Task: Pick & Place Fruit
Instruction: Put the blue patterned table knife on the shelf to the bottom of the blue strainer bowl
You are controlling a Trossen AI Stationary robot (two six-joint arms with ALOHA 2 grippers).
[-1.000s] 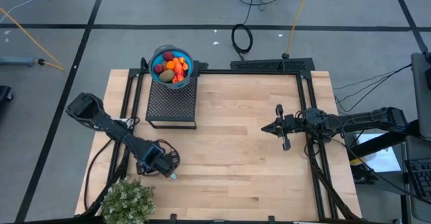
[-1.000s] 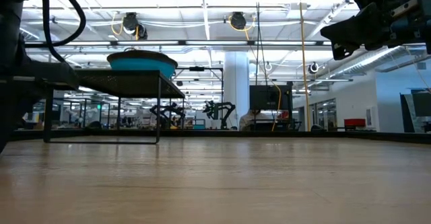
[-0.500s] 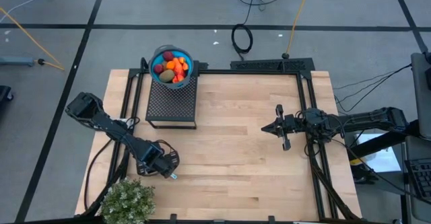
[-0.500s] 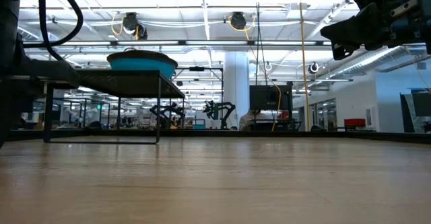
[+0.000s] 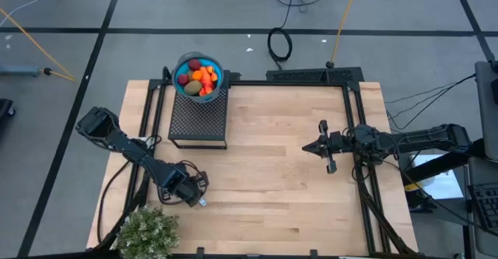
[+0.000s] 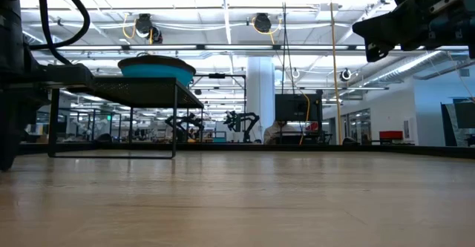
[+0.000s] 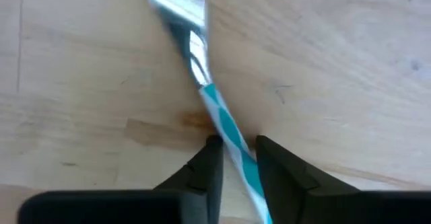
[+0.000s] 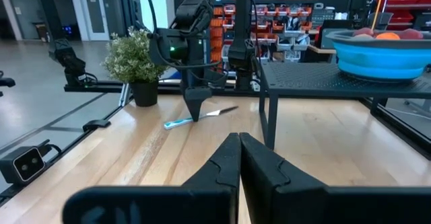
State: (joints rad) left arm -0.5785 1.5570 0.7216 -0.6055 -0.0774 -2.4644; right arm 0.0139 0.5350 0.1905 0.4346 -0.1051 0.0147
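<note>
The fruit (image 5: 199, 78) lies heaped in a blue bowl (image 5: 198, 76) on a black mesh stand (image 5: 199, 119) at the table's far left; the bowl also shows in the low view (image 6: 156, 69). My left gripper (image 5: 194, 199) points down at the near left, closing on a thin blue-and-white stick (image 8: 202, 116) that lies flat on the wood. My right gripper (image 5: 317, 147) hangs level over the right half of the table, shut and holding nothing. My left gripper has the stick's blue-and-white striped part (image 7: 229, 140) between its two fingers, close to where the silvery end (image 7: 178, 12) begins. The fingers come from above, pointing down, and lie across the stick. The stick rests flat on the table.
A bushy green plant (image 5: 148, 232) stands at the near left corner, just beside my left gripper. A black frame (image 5: 354, 134) runs along the table's far and right edges. Bare wood (image 5: 264, 173) lies between the two arms.
My left gripper has stayed over the stick and tipped a little toward the table's near edge. The stick, the bowl and my right gripper have kept still.
</note>
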